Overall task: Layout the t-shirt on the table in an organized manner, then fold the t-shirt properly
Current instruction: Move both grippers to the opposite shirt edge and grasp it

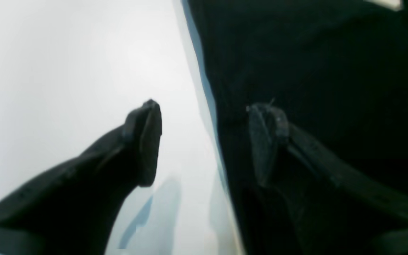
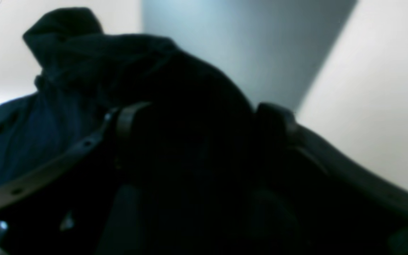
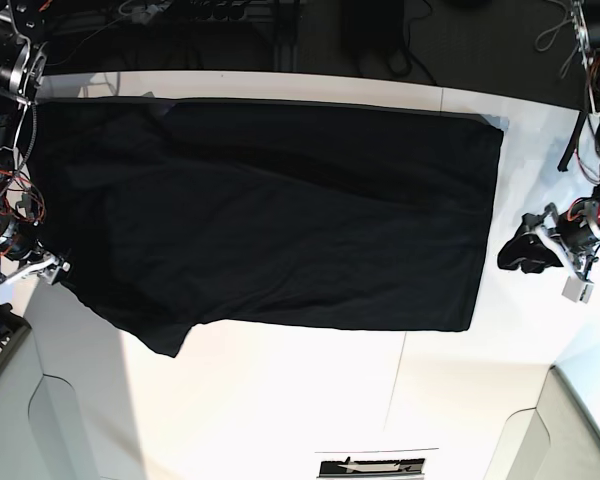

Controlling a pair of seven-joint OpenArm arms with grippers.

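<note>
A broad white table (image 3: 310,400) with thin dark seams fills the base view. A large black t-shirt (image 3: 280,210) lies spread flat across its far half, plain side up, 1 sleeve (image 3: 150,325) angling toward the near edge. Beyond the table, dark floor with cables. The left gripper (image 1: 207,141) stands wide open and empty, straddling the shirt's hem edge. The right gripper (image 2: 204,131) stands wide, bunched black cloth between its fingers at the sleeve side.

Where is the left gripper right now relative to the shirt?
In the base view the left gripper sits at the right, just off the t-shirt's right edge, over the white table, jaws open and empty.
</note>
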